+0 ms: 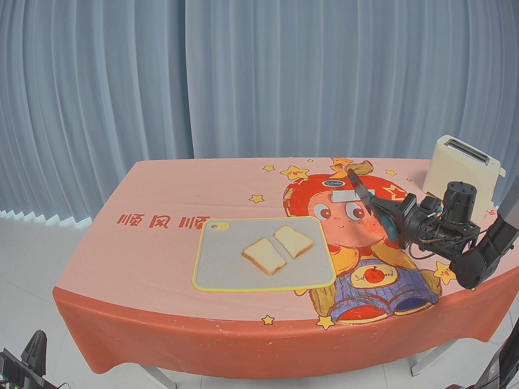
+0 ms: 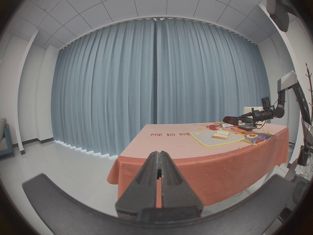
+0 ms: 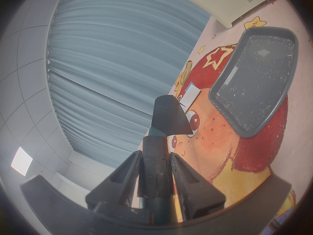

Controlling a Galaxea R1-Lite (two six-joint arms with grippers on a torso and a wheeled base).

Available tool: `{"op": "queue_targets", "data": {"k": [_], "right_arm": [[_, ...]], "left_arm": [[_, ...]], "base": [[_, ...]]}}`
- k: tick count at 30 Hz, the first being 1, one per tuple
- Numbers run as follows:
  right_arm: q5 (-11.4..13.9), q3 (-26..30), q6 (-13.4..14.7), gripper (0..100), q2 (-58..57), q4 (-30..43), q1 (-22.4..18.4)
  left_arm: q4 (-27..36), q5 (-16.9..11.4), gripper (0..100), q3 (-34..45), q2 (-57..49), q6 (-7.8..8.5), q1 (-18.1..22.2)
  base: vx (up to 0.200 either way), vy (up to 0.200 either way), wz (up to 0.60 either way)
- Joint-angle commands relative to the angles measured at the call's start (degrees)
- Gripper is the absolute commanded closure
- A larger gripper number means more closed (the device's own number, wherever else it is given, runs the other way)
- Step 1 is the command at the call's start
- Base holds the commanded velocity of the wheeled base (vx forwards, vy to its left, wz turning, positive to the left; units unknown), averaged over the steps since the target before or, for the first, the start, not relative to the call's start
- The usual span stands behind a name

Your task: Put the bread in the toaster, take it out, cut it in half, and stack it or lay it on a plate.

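Two halves of a bread slice (image 1: 264,255) (image 1: 293,241) lie side by side on the grey, yellow-rimmed cutting board (image 1: 216,268), with a narrow gap between them. My right gripper (image 3: 155,154) is shut on the teal handle of a dark-bladed knife (image 1: 361,193). It holds the knife above the tablecloth, right of the board, between the board and the cream toaster (image 1: 462,171). A dark grey plate (image 3: 256,82) lies on the cloth under that arm. My left gripper (image 2: 159,154) is shut on nothing, low and well off the table's left side.
The table (image 1: 162,201) wears an orange cloth with a cartoon print, and its left end is bare. The toaster stands at the far right edge. Blue curtains hang behind.
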Motion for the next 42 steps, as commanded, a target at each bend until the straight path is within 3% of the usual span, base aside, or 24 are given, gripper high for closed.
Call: {"op": "queue_targets", "data": {"k": [1,33,42], "right_arm": [[0.01,-0.01,0.00,100,0.43,-0.01,0.03],[0.01,-0.18,0.17,100,1.83,-0.01,0.12],[0.01,-0.36,1.76,100,1.66,-0.01,-0.06]], "left_arm": [[-0.04,0.01,100,1.01,0.10,0.02,0.02],[-0.04,0.01,100,1.01,0.10,0.02,0.11],[-0.04,0.01,100,1.01,0.01,0.02,0.02]], "base": [[0.000,0.000,0.00],[0.000,0.000,0.00],[0.000,0.000,0.00]]}}
